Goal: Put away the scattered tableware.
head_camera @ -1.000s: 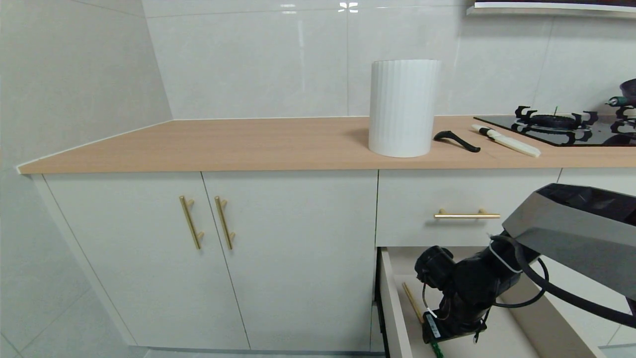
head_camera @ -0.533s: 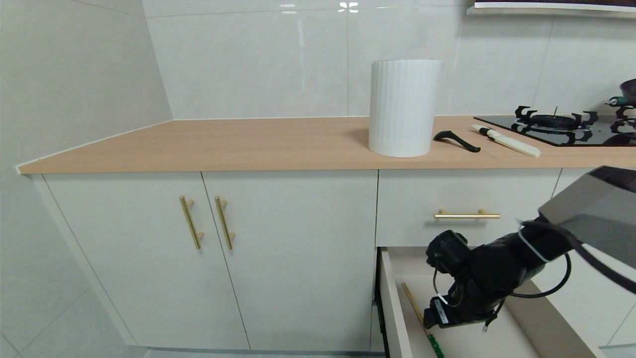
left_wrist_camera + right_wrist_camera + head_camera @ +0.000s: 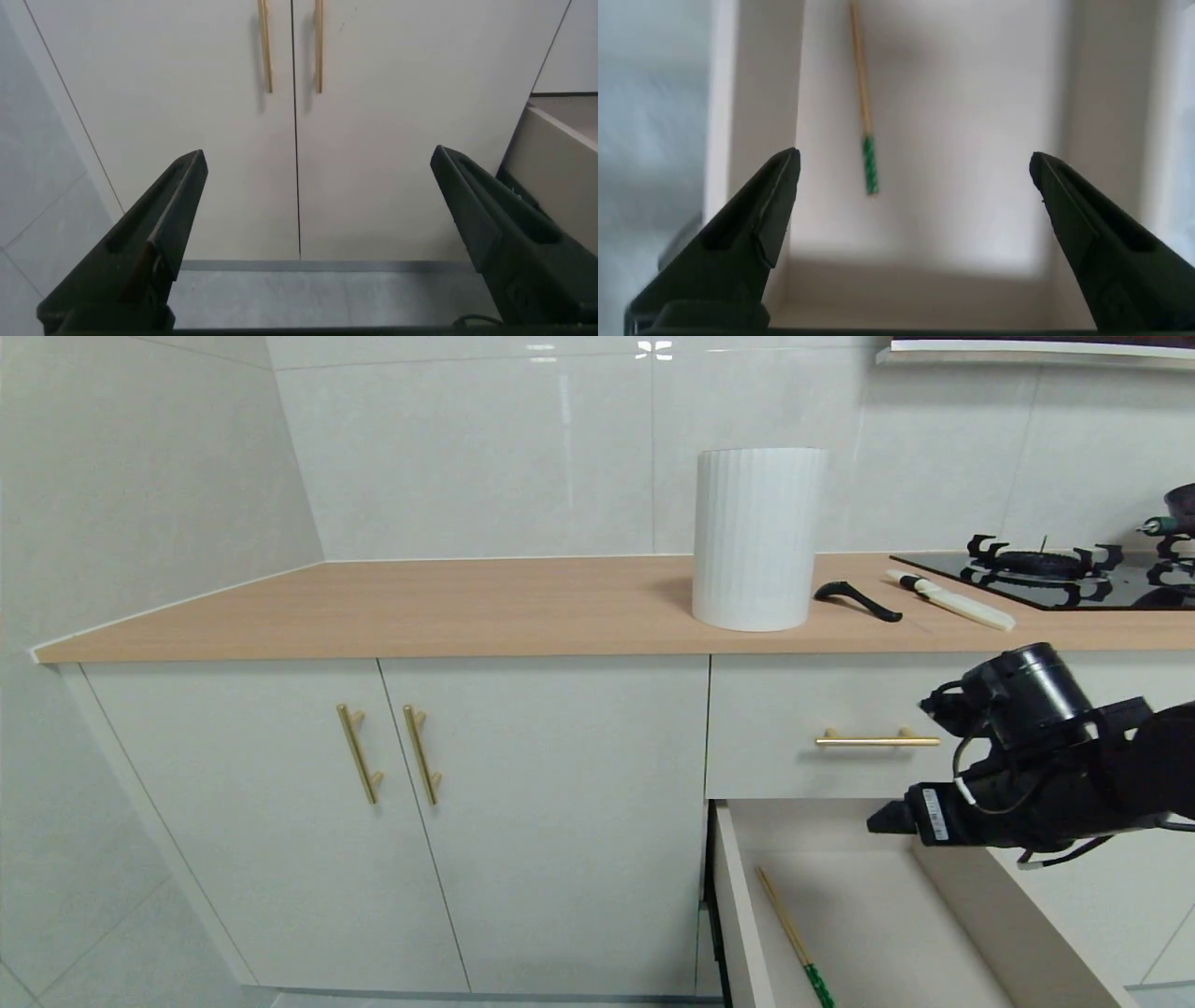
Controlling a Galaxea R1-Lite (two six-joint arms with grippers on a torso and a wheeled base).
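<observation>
A wooden chopstick (image 3: 789, 929) with a green end lies along the left side of the open drawer (image 3: 738, 896). My right gripper (image 3: 887, 821) hovers above the drawer's back part, just below the gold drawer handle (image 3: 878, 740). In the right wrist view the right gripper (image 3: 912, 163) is open and holds nothing, with the chopstick (image 3: 860, 93) lying well below it on the drawer floor (image 3: 971, 112). On the counter lie a black utensil (image 3: 857, 599) and a cream-coloured knife (image 3: 952, 600). My left gripper (image 3: 318, 159) is open and faces the cabinet doors.
A tall white ribbed container (image 3: 758, 537) stands on the wooden counter (image 3: 420, 607), left of the utensils. A gas hob (image 3: 1046, 574) is at the far right. Two cabinet doors with gold handles (image 3: 359, 753) are left of the drawer. The drawer's right wall (image 3: 1008, 933) is beneath my right arm.
My right gripper has risen out of the drawer and swung to the right. The chopstick stays lying in the drawer.
</observation>
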